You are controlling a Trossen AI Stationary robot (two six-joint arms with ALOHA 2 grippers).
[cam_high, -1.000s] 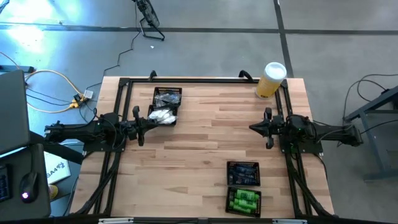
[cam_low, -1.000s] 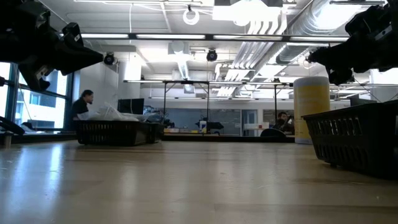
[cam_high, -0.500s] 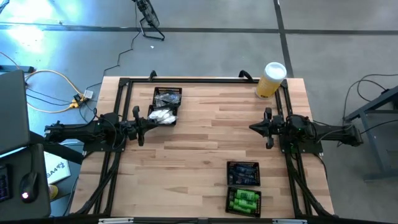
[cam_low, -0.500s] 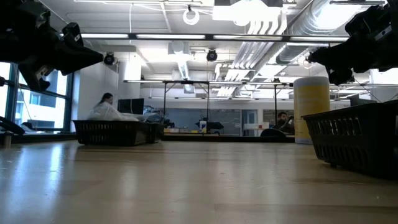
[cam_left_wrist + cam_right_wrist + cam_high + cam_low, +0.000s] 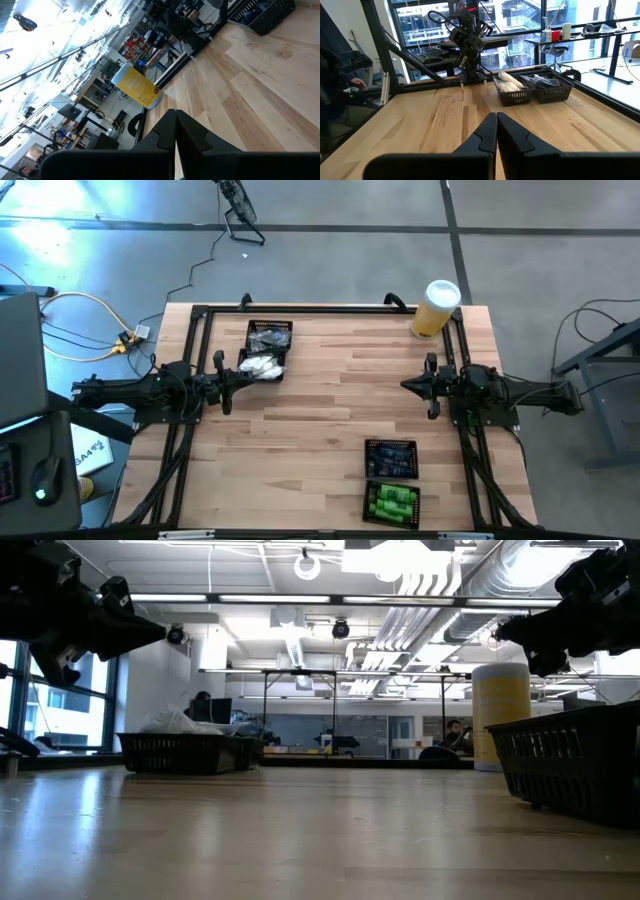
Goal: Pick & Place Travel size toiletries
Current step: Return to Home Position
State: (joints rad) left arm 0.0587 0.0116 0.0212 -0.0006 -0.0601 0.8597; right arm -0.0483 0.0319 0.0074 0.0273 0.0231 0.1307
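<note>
Left gripper (image 5: 244, 373) and right gripper (image 5: 405, 386), closed empty, flank open table (image 5: 330, 395); left apparently beside a basket (image 5: 283, 367)

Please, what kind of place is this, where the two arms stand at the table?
Probably a robotics lab in an office-like hall: the left arm and right arm mounted at a wooden table, bare ducts on the ceiling, cables on the concrete floor.

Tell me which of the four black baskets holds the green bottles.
The basket lowest in the high view, on the right arm's side. Only it shows green bottles; its neighbour holds dark items; the far two hold packets.
</note>
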